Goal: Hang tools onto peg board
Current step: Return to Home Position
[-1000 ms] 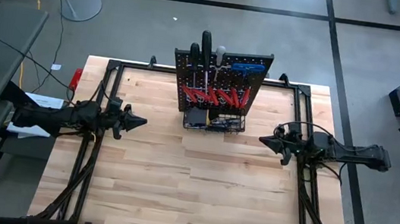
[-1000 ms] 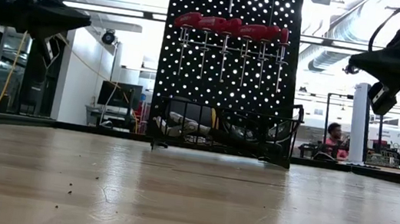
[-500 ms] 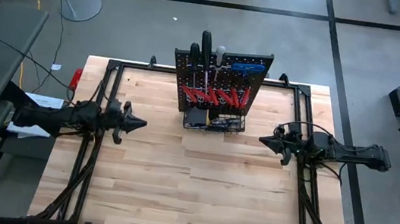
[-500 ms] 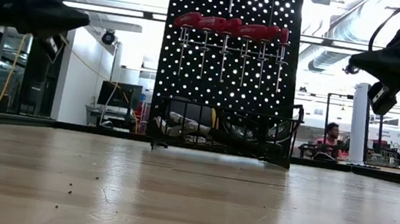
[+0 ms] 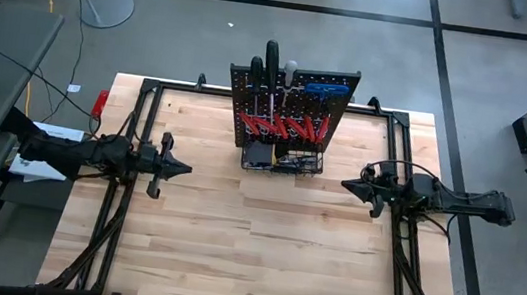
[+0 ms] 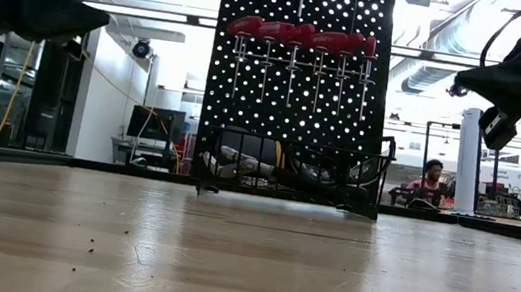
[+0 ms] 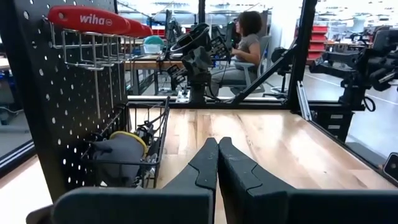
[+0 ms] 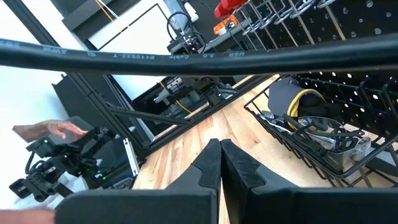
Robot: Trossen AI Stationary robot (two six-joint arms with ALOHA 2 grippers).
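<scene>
Red-handled screwdrivers (image 5: pixel 286 127) hung in a row on the peg board (image 5: pixel 341 107), with a blue-handled tool (image 5: pixel 323 89) above them. The board stood upright at the middle of the table's (image 5: pixel 261 253) far edge. The wire basket (image 5: pixel 282 160) at its foot held a jumble of items I could not tell apart. I saw no tool lying loose on the wood, so the hanging looked finished to me. The left gripper (image 5: pixel 188 169) hovered near the left edge and the right gripper (image 5: pixel 344 185) near the right edge. Both had their fingers pressed together on nothing and were well apart from the board. Only parking the arms seemed left.
</scene>
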